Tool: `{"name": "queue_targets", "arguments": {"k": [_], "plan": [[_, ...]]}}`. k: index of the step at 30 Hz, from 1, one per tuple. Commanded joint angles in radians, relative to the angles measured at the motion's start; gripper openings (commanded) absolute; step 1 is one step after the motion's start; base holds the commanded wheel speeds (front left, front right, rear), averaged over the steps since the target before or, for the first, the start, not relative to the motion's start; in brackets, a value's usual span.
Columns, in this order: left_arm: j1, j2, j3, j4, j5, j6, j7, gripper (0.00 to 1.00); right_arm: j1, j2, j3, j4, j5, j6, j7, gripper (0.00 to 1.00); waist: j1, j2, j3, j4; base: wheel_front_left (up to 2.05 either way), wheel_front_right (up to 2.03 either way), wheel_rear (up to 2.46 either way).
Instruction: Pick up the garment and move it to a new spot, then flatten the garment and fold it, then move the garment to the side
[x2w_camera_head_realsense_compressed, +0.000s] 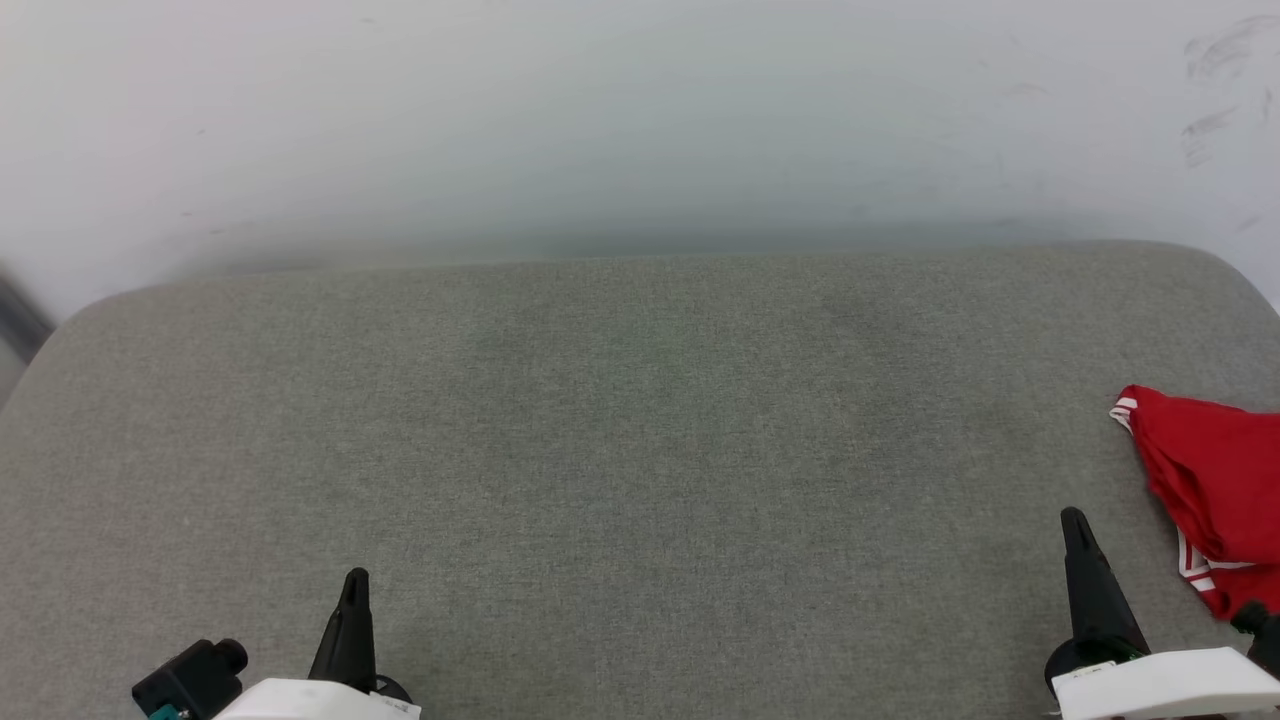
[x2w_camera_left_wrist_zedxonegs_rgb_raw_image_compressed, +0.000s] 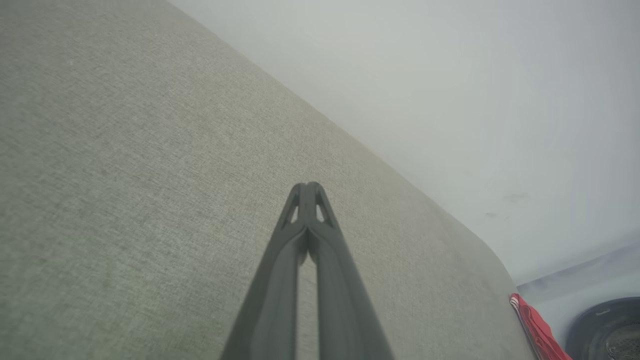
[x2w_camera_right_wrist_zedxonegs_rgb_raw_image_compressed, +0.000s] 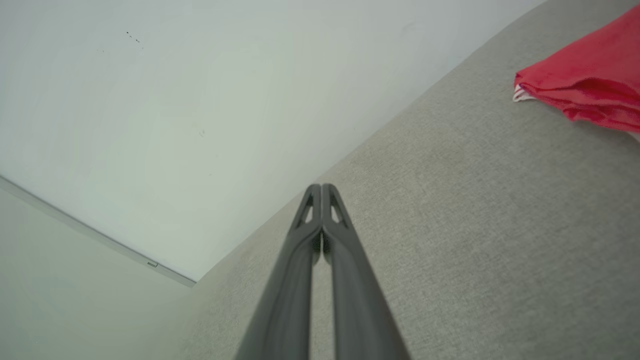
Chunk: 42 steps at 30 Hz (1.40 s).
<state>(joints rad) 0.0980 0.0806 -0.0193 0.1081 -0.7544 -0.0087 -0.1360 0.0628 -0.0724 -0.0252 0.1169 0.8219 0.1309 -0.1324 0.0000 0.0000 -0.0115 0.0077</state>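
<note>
The garment (x2w_camera_head_realsense_compressed: 1215, 485) is a red shirt with red-and-white striped trim, lying bunched at the right edge of the grey fabric surface (x2w_camera_head_realsense_compressed: 620, 450) and cut off by the frame. It shows as a red fold (x2w_camera_right_wrist_zedxonegs_rgb_raw_image_compressed: 585, 85) in the right wrist view and as a thin red strip (x2w_camera_left_wrist_zedxonegs_rgb_raw_image_compressed: 537, 330) in the left wrist view. My right gripper (x2w_camera_head_realsense_compressed: 1075, 520) is shut and empty, a short way left of the garment, not touching it. My left gripper (x2w_camera_head_realsense_compressed: 355, 580) is shut and empty at the lower left, far from the garment.
A pale wall (x2w_camera_head_realsense_compressed: 640, 120) rises behind the surface's rounded far edge. A dark round object (x2w_camera_left_wrist_zedxonegs_rgb_raw_image_compressed: 607, 327) sits on the floor beyond the garment in the left wrist view. Bare grey fabric stretches between the two grippers.
</note>
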Motion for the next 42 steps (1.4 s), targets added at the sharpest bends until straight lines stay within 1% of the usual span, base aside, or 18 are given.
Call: {"name": "queue_targets", "arguments": {"k": [1,13,14,33,34,42], "plan": [[-0.028,0.006,0.007,-0.003,-0.046,-0.008,0.008,0.00,-0.028,-0.010,-0.004,-0.003,0.043,0.000,0.008,0.00,0.0000,0.0000,0.000,0.000,0.00,0.00,0.00],[-0.063,0.010,0.017,0.020,-0.213,-0.030,0.043,0.00,-0.057,-0.012,-0.009,0.021,0.195,0.000,0.045,0.00,0.0000,0.0000,0.002,-0.001,0.00,0.00,0.00],[-0.063,0.010,0.017,0.020,-0.213,-0.030,0.043,0.00,-0.057,-0.012,-0.009,0.021,0.195,0.000,0.045,0.00,0.0000,0.0000,0.002,-0.001,0.00,0.00,0.00],[-0.110,0.011,0.037,0.057,-0.436,-0.061,0.096,0.00,-0.097,-0.013,-0.020,0.054,0.399,0.000,0.098,0.00,0.0000,0.0000,0.006,-0.003,0.00,0.00,0.00],[-0.118,0.011,0.041,0.062,-0.467,-0.066,0.103,0.00,-0.099,-0.013,-0.022,0.059,0.428,0.000,0.106,0.00,0.0000,0.0000,0.006,-0.003,0.00,0.00,0.00],[-0.136,0.010,0.049,0.075,-0.548,-0.076,0.124,0.00,-0.115,-0.012,-0.027,0.071,0.501,0.000,0.126,0.00,0.0000,0.0000,0.007,-0.004,0.00,0.00,0.00]]}}
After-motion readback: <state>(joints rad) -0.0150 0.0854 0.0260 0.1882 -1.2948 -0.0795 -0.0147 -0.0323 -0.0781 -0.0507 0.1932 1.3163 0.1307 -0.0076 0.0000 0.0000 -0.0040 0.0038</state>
